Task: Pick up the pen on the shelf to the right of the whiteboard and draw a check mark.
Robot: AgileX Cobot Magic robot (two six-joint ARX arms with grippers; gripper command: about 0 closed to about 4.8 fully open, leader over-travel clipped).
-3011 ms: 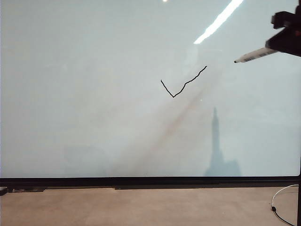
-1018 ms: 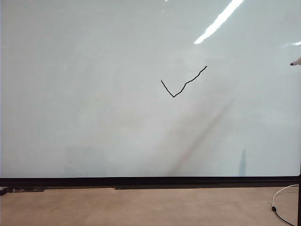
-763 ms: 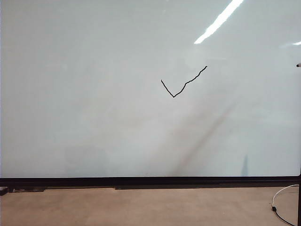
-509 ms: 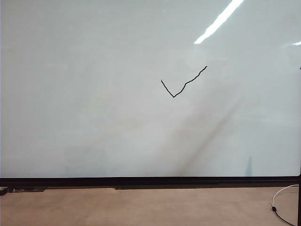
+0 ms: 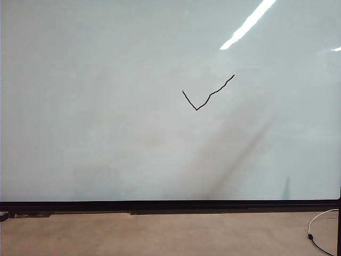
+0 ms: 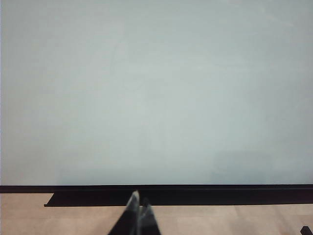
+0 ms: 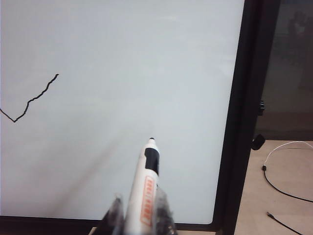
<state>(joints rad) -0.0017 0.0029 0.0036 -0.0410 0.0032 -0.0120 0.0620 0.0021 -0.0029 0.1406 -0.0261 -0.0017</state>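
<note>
Left gripper: you see its fingertips pressed together, holding nothing, low before the whiteboard.
Check mark: you find it drawn on the whiteboard, right of centre.
Right gripper: pinching the pen; the tip points at the board near its right frame, apart from the surface.

One whiteboard, one check mark, one pen, two end effectors: left, right, one white cable
</note>
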